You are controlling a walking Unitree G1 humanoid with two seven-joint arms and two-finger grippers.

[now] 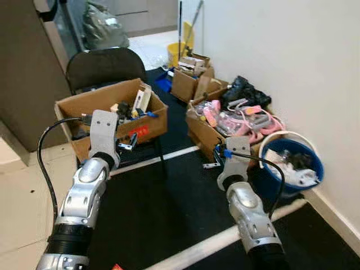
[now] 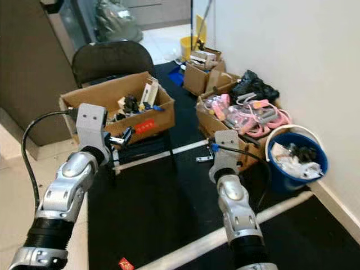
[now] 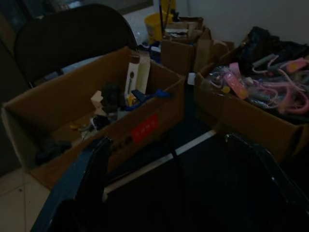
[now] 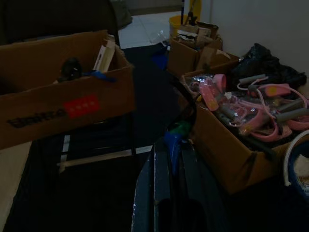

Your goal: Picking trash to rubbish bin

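A blue bucket (image 1: 312,171) with a white rim stands against the wall at the right, with white and dark trash inside it. My right gripper (image 4: 173,137) is held low just left of the bucket, its fingers shut on a small blue and green piece (image 4: 175,135). My left gripper (image 3: 169,145) is raised in front of the cardboard box on the chair, open, with nothing between its fingers (image 3: 84,179). A small red scrap (image 2: 125,262) lies on the dark floor close to me.
An open cardboard box (image 1: 152,126) of odds and ends sits on a black chair (image 1: 104,64). A second box (image 1: 205,135) with pink items stands next to the bucket. Further boxes (image 1: 185,84), a black bag (image 1: 244,90) and a yellow bucket (image 1: 175,53) line the wall.
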